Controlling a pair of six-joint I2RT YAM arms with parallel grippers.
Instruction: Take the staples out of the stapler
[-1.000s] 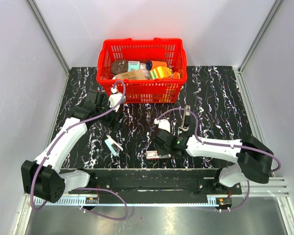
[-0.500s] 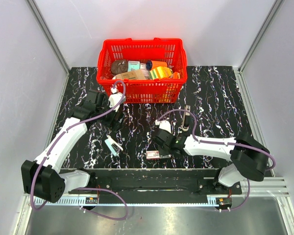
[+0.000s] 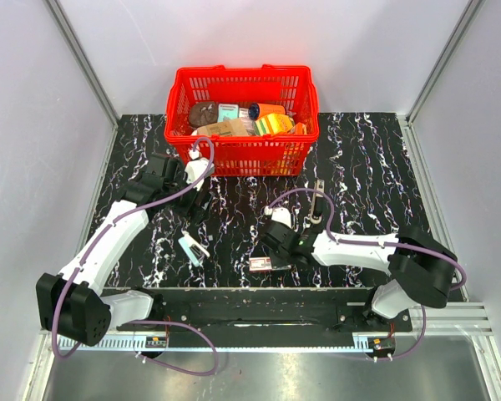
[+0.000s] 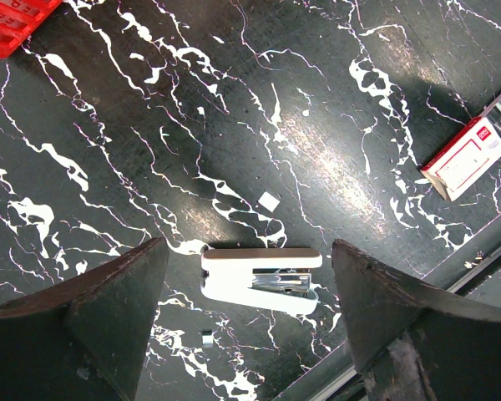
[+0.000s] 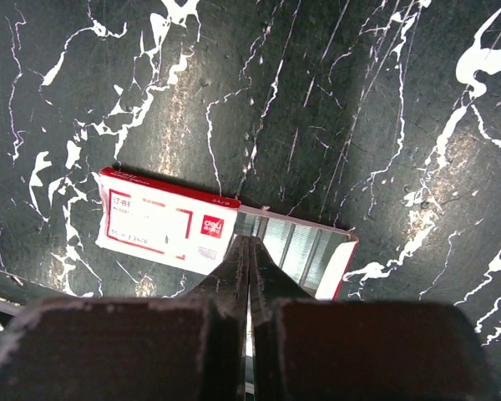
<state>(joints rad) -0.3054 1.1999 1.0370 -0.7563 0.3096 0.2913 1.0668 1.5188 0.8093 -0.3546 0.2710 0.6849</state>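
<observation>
Left pincer [image 4: 246, 249] hangs released above the stapler [image 4: 261, 281]; right pincer [image 5: 249, 251], clenched, could shove the open carton [image 5: 163, 221] and spill it.

A small stapler [image 4: 261, 280], pale teal and white, lies flat and long, well to the left of the white-and-red carton [image 4: 466, 159]. Silvery metal shows along one long side. In the overhead view it sits at a slant.

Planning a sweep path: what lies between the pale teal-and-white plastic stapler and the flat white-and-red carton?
Nothing but bare black marbled tabletop between stapler and carton, clearest in the left wrist view.
</observation>
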